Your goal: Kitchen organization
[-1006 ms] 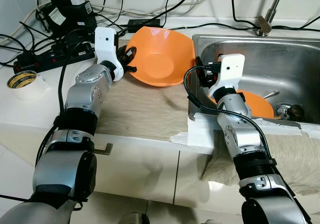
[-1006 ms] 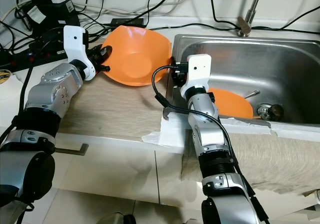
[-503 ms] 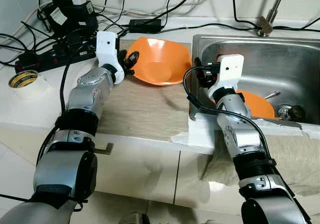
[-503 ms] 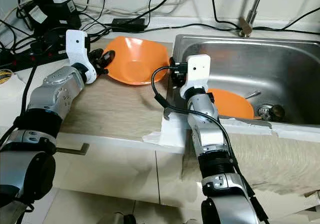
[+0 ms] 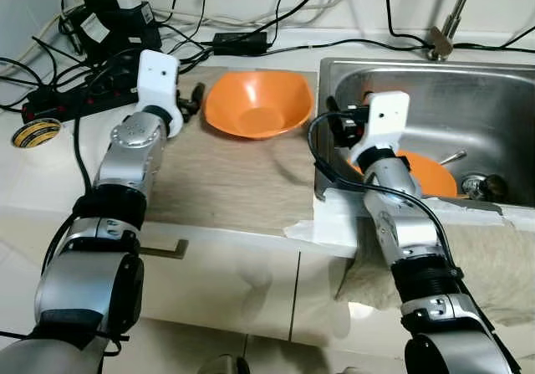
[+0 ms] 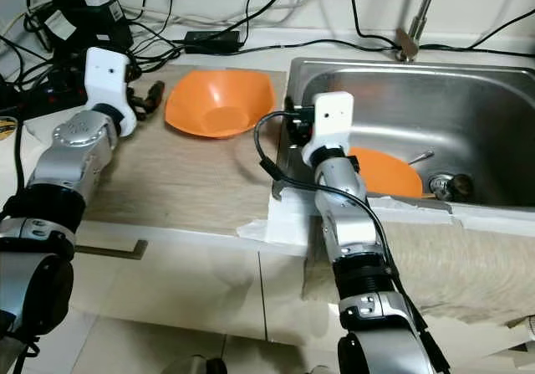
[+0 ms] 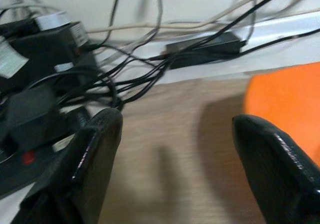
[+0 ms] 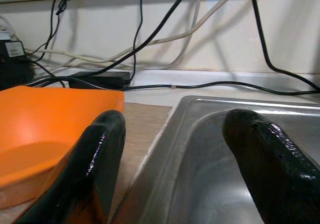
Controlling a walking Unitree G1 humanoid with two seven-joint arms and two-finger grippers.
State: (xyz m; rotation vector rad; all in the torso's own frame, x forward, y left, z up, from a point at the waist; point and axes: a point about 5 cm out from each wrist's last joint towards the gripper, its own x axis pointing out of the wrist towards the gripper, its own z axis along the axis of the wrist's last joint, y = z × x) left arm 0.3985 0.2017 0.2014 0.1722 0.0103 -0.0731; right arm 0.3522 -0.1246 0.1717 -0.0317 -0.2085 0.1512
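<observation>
An orange bowl (image 5: pixel 257 105) sits upright on the beige counter mat (image 5: pixel 226 181), left of the steel sink (image 5: pixel 468 89). My left gripper (image 5: pixel 191 101) hovers just left of the bowl, open and empty; in the left wrist view its fingers (image 7: pixel 95 154) frame bare mat, with the bowl's rim (image 7: pixel 285 98) at one side. A second orange bowl (image 5: pixel 428 171) lies in the sink basin. My right gripper (image 5: pixel 336 121) is open over the sink's left edge, between the two bowls, holding nothing; the right wrist view has the counter bowl (image 8: pixel 45 119) and sink wall (image 8: pixel 210 149).
A power strip (image 5: pixel 75 98), adapters and many black cables crowd the back left of the counter. A roll of tape (image 5: pixel 36 132) lies at far left. The faucet (image 5: pixel 443 31) stands behind the sink, whose drain (image 5: pixel 485 187) is at right. White foam edging (image 5: pixel 334 223) covers the counter front.
The left gripper let go of the orange bowl, which dropped from a tilt to flat on the mat. The gripper pulled back to the left. The right arm stayed put.
</observation>
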